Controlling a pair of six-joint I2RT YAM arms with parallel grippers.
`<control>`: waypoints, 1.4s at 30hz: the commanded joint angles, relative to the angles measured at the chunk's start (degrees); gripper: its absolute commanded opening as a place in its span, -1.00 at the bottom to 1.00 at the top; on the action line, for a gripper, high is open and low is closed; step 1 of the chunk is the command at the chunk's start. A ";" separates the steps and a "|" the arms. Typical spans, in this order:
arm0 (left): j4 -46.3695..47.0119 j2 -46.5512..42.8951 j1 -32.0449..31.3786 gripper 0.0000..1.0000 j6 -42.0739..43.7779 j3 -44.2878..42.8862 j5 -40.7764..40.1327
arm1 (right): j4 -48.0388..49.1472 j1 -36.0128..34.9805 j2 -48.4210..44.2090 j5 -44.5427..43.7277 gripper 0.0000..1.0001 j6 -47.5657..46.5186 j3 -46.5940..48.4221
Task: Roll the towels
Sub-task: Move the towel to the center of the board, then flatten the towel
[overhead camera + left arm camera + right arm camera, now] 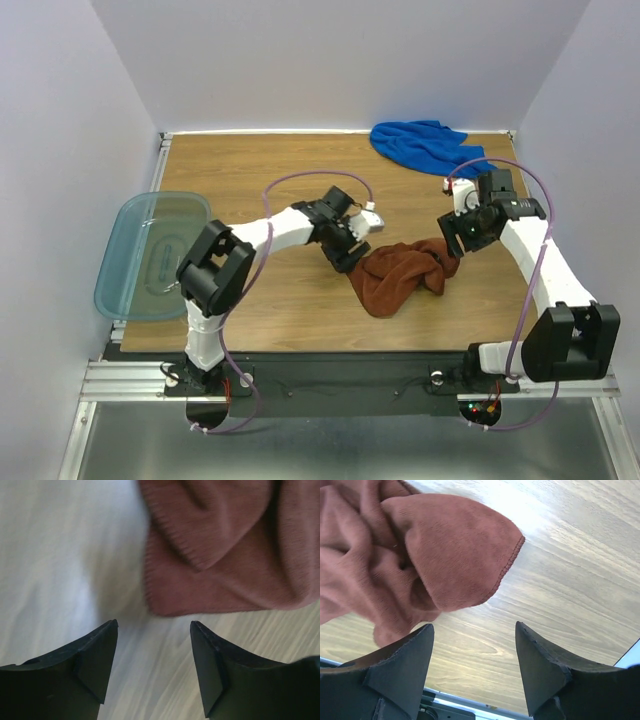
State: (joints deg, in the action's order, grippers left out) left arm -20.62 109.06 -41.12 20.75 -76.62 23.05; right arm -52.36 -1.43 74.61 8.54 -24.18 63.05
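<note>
The rust-brown towel (403, 276) lies crumpled near the middle of the wooden table. My left gripper (350, 262) is open and empty just off its left edge; in the left wrist view the towel (225, 545) lies just beyond my fingertips (111, 630). My right gripper (452, 237) is open and empty at the towel's right end; in the right wrist view a folded corner of the towel (445, 555) lies just ahead of the jaws. The royal blue towel (425, 145) lies bunched at the table's far right corner.
A translucent teal plastic bin (150, 252) sits on the table's left end, overlapping the edge. The table's (250, 170) far edge meets a white wall. A metal rail (330, 375) runs along the near edge by the arm bases.
</note>
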 commanded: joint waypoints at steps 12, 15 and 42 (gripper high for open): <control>2.08 2.05 -5.55 -0.44 -1.77 1.91 -13.55 | 4.28 0.55 13.98 4.21 0.33 0.72 -0.46; -0.20 -2.07 -3.97 -1.00 -2.47 4.28 -14.52 | 5.16 0.55 14.95 4.82 -0.64 1.86 0.93; -18.50 -30.13 4.28 -1.00 22.32 28.03 -33.86 | -4.16 6.70 8.54 -4.75 -0.99 -12.46 4.89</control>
State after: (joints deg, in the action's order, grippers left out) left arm -42.33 79.85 -40.25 41.45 -45.76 -5.50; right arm -55.83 1.91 84.73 7.66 -31.62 65.73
